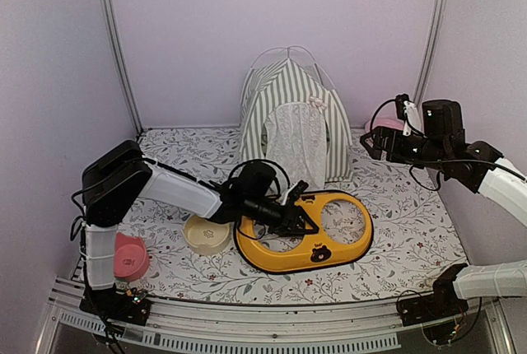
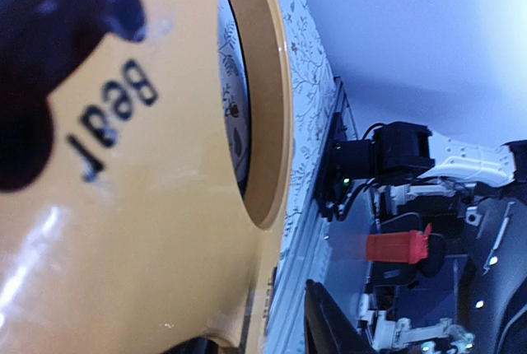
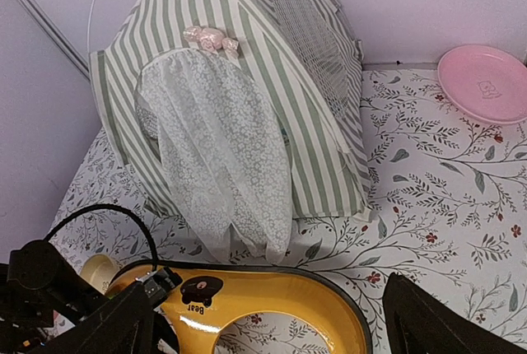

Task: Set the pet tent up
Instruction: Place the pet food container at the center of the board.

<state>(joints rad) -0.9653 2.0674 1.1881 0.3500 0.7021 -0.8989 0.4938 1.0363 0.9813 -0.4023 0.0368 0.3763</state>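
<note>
The pet tent (image 1: 290, 111) stands upright at the back middle of the mat, grey-green and white striped, with thin white poles arching over its peak. Its sheer lace door flap (image 3: 218, 156) hangs down over the entrance. My left gripper (image 1: 302, 208) lies low in front of the tent, at the left hole of a yellow two-hole bowl stand (image 1: 329, 243). In the left wrist view its one visible finger (image 2: 329, 329) stands clear of the stand's edge (image 2: 165, 206); the other finger is hidden. My right gripper (image 3: 268, 309) hangs wide open and empty in the air to the tent's right.
A cream bowl (image 1: 206, 235) sits just left of the yellow stand. A pink bowl (image 1: 130, 257) rests by the left arm's base. A pink plate (image 3: 486, 84) lies at the back right beside the tent. The floral mat (image 1: 412, 222) covers the table.
</note>
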